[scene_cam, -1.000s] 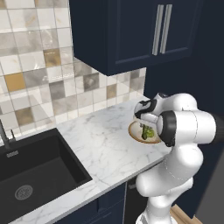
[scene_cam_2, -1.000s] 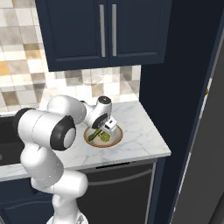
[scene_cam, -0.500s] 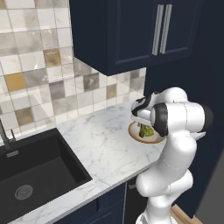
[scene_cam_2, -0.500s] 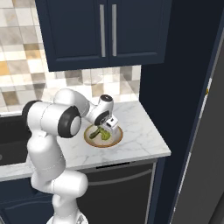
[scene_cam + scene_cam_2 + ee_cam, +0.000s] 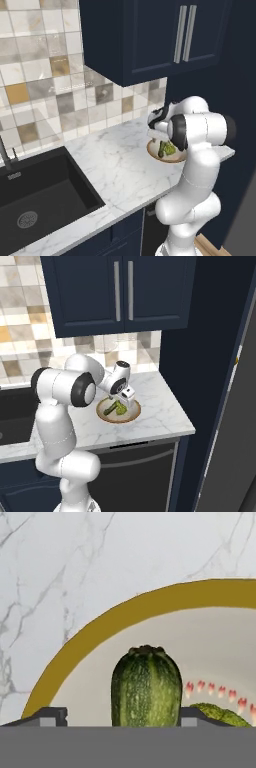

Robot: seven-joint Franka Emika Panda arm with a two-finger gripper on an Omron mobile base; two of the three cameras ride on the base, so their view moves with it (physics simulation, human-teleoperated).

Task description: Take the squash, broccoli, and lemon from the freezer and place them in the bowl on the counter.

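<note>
- Gripper (image 5: pixel 120 717) low over the bowl (image 5: pixel 100 629), pointing down into it; finger tips (image 5: pixel 50 716) stand apart, one at each side of the squash (image 5: pixel 146 687), with a wide gap to its skin on the left and the right one right up against it, so open and not clamped on it.
- Squash dark green with pale speckles, lying inside the bowl, blunt stem end toward the far rim in the hand view.
- Broccoli (image 5: pixel 220 714) just beside the squash in the same bowl, seen as a lumpy green edge at the lower right of the hand view; also visible as light green in the bowl from the left base view (image 5: pixel 169 148).
- Bowl with a tan-brown rim and pale inside, resting on the counter (image 5: pixel 160 411) near the right end of it, close to the front edge; a small row of pink-red marks on its inner surface, a pattern and not letters.
- Counter white marble with grey veins, over dark navy cabinets (image 5: pixel 135 466).
- Dark sink (image 5: pixel 40 200) set in the counter, well apart from the bowl, to the left.
- Navy wall cupboard (image 5: pixel 120 291) with two long metal handles above the bowl.
- Tiled wall (image 5: pixel 45 65) in beige, grey and gold squares behind the counter.
- No readable writing, label or brand on any surface.
</note>
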